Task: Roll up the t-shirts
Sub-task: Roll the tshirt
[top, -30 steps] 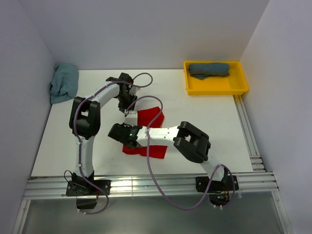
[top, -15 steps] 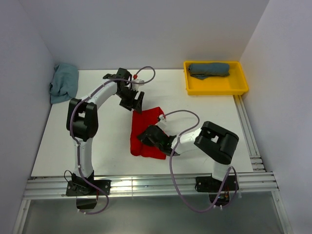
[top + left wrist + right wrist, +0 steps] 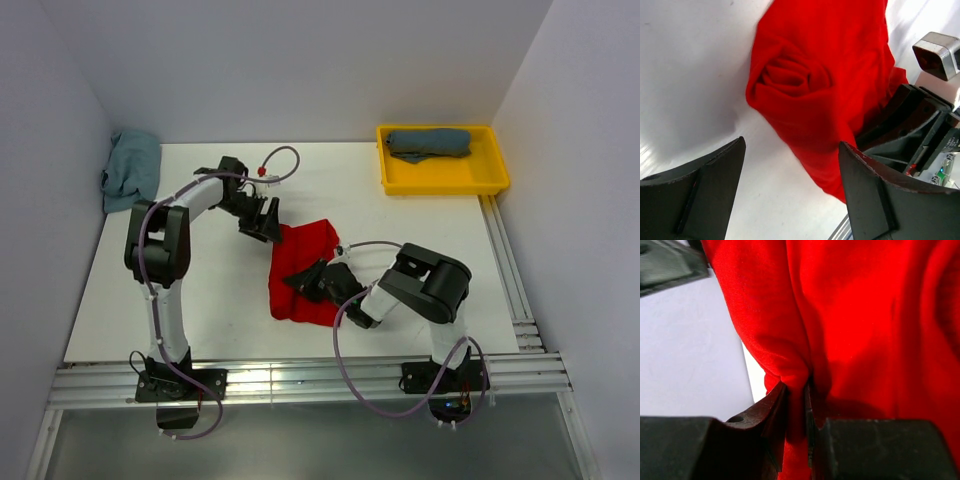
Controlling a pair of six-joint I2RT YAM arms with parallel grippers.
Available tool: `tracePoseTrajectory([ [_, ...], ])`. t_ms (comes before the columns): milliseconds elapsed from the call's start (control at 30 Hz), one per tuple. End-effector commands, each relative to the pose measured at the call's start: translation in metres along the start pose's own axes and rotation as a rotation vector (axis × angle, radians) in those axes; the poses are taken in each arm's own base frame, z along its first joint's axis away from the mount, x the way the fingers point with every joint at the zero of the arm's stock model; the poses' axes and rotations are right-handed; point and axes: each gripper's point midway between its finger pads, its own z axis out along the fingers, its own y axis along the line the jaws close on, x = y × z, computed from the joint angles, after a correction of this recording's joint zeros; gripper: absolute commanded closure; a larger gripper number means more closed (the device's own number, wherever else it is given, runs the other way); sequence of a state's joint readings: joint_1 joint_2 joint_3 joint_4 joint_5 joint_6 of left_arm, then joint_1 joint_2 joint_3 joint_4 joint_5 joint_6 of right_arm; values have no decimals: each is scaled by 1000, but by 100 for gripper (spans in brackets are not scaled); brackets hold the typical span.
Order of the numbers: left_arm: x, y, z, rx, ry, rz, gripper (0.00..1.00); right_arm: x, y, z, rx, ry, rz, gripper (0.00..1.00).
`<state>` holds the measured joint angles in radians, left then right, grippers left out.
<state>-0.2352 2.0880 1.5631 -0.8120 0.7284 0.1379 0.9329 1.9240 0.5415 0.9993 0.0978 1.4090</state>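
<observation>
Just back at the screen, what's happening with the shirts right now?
The right gripper has its jaws pinched on a fold of the loosely rolled red t-shirt. The left gripper hovers by its far end, jaws open, holding nothing. A blue-grey t-shirt lies in the yellow tray; a pale teal t-shirt sits bunched at far left.
</observation>
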Motion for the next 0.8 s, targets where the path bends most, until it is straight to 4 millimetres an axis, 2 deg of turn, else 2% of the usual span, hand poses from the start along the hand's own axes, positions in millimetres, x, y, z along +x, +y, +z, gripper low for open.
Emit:
tracePoseTrajectory([
  [0, -8, -5, 13, 60, -40, 28, 21, 4, -18, -2, 30, 27, 21, 83],
  [133, -13, 2, 24, 34, -31, 0, 28, 5, -21, 1, 47, 32, 5, 83],
  [200, -12, 4, 29, -4, -16, -3, 38, 4, -18, 0, 46, 28, -1, 82],
  [233, -12, 11, 31, -55, -5, -2, 44, 3, -22, 0, 68, 25, -15, 81],
  [267, -9, 11, 33, -72, 11, -6, 57, 3, -23, 0, 82, 24, -28, 79],
  [300, -9, 10, 34, -90, 18, -9, 66, 1, -23, 0, 95, 19, -44, 77],
  [367, -11, 11, 30, -134, 20, -1, 84, -2, -24, 1, 153, 13, -102, 67],
  [400, -10, 11, 29, -153, 26, -3, 87, -6, -25, 1, 181, -6, -149, 58],
  [433, -12, 9, 26, -173, 21, 3, 91, -9, -21, 1, 235, -12, -181, 54],
  [467, -10, 17, 23, -235, 30, 4, 98, -12, -20, 0, 269, -24, -212, 50],
  [567, -9, 18, 21, -319, 46, 12, 100, -24, -14, -7, 412, -92, -345, 40],
  [633, -8, 17, 20, -352, 49, 14, 100, -34, -7, -15, 504, -142, -421, 38],
  [767, -7, 16, 20, -390, 64, 27, 100, -36, 6, -28, 638, -188, -556, 35],
])
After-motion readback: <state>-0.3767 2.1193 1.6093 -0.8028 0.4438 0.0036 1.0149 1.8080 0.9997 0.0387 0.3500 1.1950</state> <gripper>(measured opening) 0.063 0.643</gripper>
